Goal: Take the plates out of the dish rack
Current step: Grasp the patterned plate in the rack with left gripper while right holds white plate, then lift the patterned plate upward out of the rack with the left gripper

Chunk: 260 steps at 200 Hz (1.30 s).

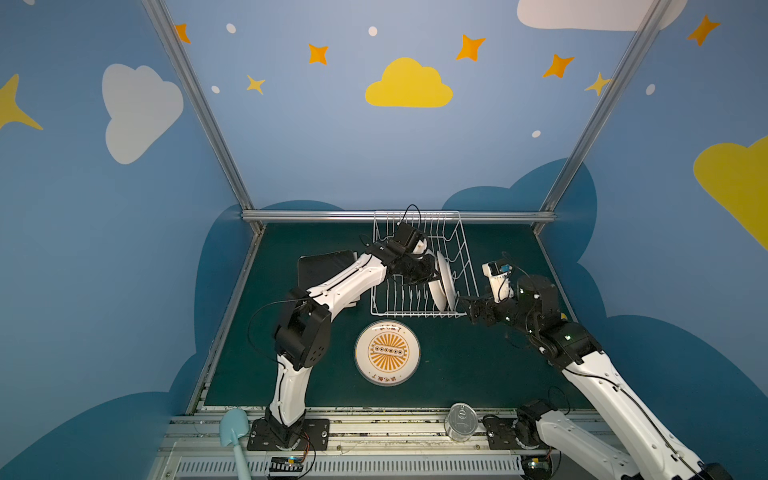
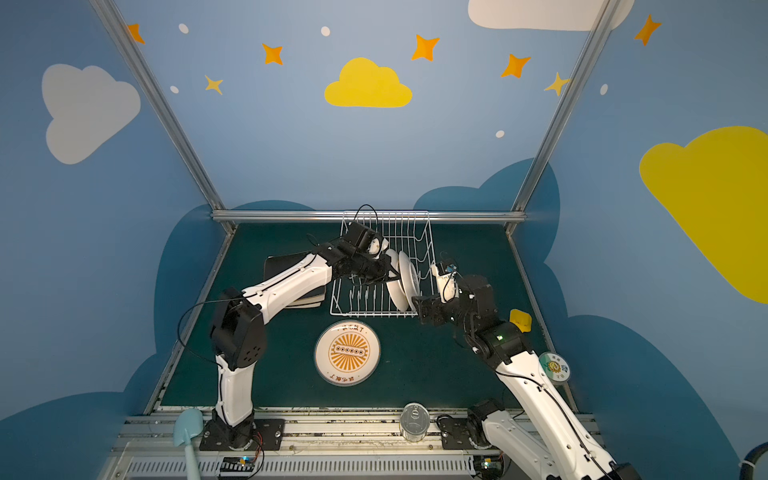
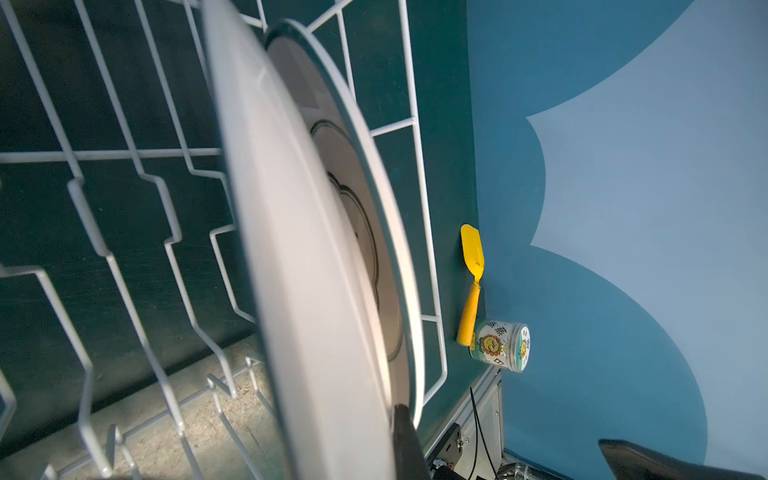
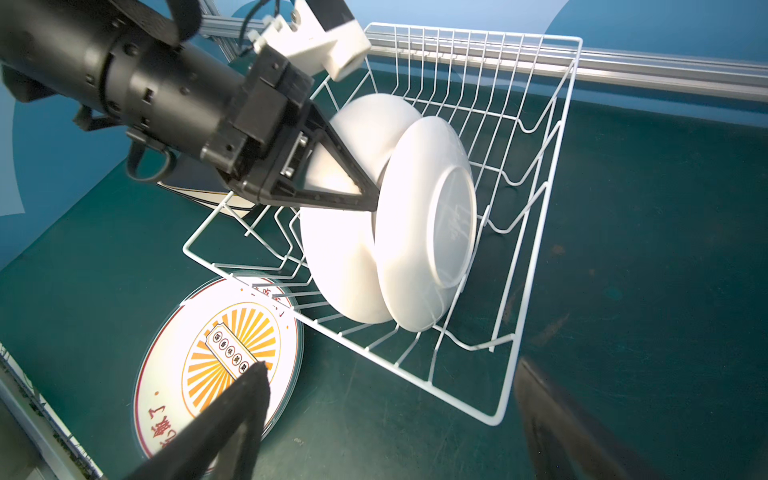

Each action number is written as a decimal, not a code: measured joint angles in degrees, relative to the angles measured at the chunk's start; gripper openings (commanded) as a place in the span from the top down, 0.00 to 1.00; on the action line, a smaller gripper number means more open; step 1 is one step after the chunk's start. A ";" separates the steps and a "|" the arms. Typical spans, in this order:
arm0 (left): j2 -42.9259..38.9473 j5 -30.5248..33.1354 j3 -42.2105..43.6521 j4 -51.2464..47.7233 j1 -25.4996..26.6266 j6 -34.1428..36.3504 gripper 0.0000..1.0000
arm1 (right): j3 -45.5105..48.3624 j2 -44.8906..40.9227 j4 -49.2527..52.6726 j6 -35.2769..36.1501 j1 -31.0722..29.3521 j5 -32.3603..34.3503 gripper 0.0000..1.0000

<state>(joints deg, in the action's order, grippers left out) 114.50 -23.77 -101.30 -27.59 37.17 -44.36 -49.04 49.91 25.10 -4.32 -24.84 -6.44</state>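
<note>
The left gripper (image 4: 371, 198) was open at the rim of a round white plate (image 4: 340, 257) standing in the dish rack (image 4: 519, 124), a second plate (image 4: 419, 232) just beyond its fingertips. The right gripper (image 1: 465, 306) stood wide, empty, beside the rack's near corner.

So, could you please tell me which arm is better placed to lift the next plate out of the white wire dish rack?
Left. The left gripper is open at an upright round white plate inside the white wire dish rack; the right gripper hangs open beside its corner.
</note>
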 measured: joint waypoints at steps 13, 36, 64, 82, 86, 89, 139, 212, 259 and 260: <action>-0.85 0.04 0.17 -0.09 0.00 0.02 0.97 | 0.00 0.00 -0.02 0.00 0.00 0.00 0.08; -1.92 0.11 0.28 -0.24 -0.04 0.13 0.97 | 0.00 0.02 -0.02 0.00 0.00 0.00 0.09; -3.23 0.15 0.79 -0.42 -0.04 0.20 0.97 | 0.00 0.44 -0.09 -0.04 0.00 -0.02 0.08; -4.09 0.22 1.11 -0.68 -0.15 0.22 0.97 | 0.00 0.85 -0.24 -0.22 0.00 -0.02 0.08; -4.31 0.22 1.25 -0.68 -0.22 0.22 0.97 | 0.00 0.94 -0.31 -0.24 0.00 -0.02 0.08; -4.46 0.22 1.33 -0.68 -0.26 0.24 0.97 | 0.00 0.98 -0.37 -0.24 0.00 -0.02 0.08; -6.12 -0.02 2.49 -1.07 -0.50 0.22 0.97 | 0.00 1.38 -0.92 -0.39 0.00 -0.02 0.08; -9.73 0.04 4.92 -1.81 -0.81 0.63 0.97 | 0.00 1.53 -0.92 -0.52 0.00 -0.02 0.08; -12.22 1.92 7.48 -2.99 -2.67 0.63 0.97 | 0.00 1.53 -0.98 -1.05 0.00 -0.07 0.08; -12.22 1.92 7.50 -2.99 -2.67 0.61 0.97 | 0.00 1.53 -1.01 -1.05 0.00 -0.07 0.08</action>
<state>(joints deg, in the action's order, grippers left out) 102.28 -21.85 -93.80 -30.59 34.50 -43.75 -49.04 51.44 24.10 -5.37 -24.84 -6.50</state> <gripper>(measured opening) 0.086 0.915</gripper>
